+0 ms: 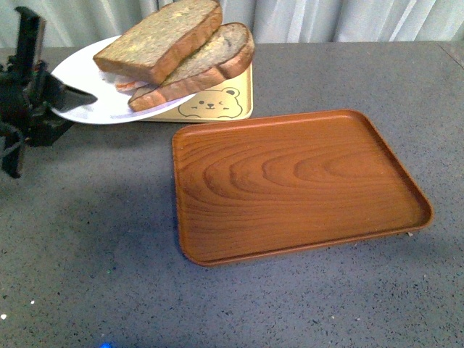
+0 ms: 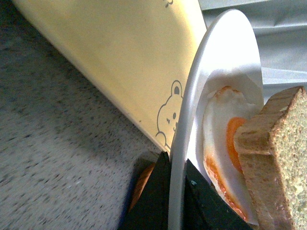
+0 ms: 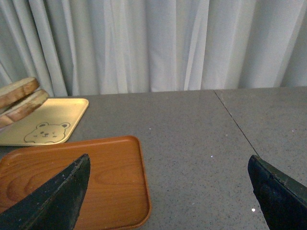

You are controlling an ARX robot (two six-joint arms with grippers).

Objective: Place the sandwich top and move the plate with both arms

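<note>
Left hand (image 1: 69,98) grips the plate (image 1: 80,65) rim, top slice (image 1: 163,36) already on; right hand (image 3: 165,189) open and clear; plate move outstanding.

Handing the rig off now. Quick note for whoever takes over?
Left claw: shut on the plate rim.
Right claw: open, empty, off the plate, by the brown tray.
Top lies askew on the egg slice on the plate, which looks tilted over the yellow tray.
Done: top placed.
Left: right claw grips the plate, then move it with both arms, probably to the brown tray.
</note>
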